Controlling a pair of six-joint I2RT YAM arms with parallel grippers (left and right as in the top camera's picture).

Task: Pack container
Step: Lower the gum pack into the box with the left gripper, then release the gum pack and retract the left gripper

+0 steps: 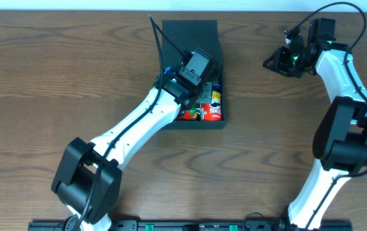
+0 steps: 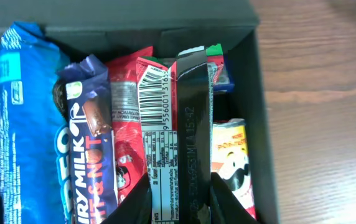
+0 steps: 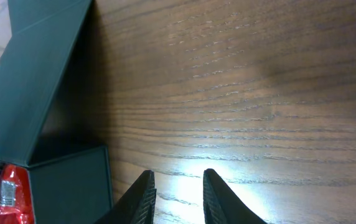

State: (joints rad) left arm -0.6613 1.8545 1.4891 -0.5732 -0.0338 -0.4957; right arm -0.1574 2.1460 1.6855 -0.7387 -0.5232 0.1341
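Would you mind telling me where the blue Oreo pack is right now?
In the left wrist view, the blue Oreo pack lies inside the container, against the wall at the picture's left, with the Dairy Milk bar beside it.

- The overhead view looks straight down from high above the table [image 1: 55,58]. It takes in both arms, the left gripper [image 1: 199,70] over the container [image 1: 190,32], and the right gripper [image 1: 272,61] well off to its side.
- The left wrist view looks down past its own fingers [image 2: 137,202], very near. The container's inside fills most of the frame, with a barcoded pack [image 2: 159,124] pinched between the fingers.
- The right wrist view looks closely at the table ahead of its fingertips [image 3: 142,199], with the container's outer wall to their left.
- All three views share the container.
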